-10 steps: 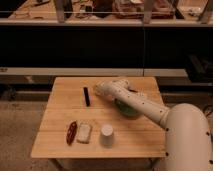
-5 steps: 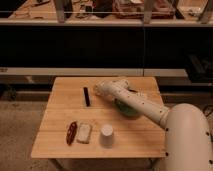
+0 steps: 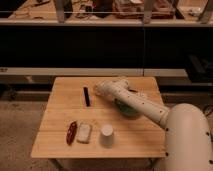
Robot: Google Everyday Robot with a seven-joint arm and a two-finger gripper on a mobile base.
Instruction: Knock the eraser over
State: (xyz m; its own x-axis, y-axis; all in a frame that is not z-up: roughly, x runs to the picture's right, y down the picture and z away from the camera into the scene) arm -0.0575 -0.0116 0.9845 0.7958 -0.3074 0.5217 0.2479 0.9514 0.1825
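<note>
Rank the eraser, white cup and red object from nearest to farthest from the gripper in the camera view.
The gripper sits over the table's far middle.
1. Eraser, just beside its tip.
2. White cup, near the front edge.
3. Red object, front left.

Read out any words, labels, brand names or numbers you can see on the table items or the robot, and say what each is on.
None can be read.
Slim black rectangular eraser: no visible marking.
White cup: plain.
Pale grey-white flat block: nothing legible.
Dark red elongated object: nothing legible.
White robot arm, with its gripper just right of the eraser: no lettering visible.
</note>
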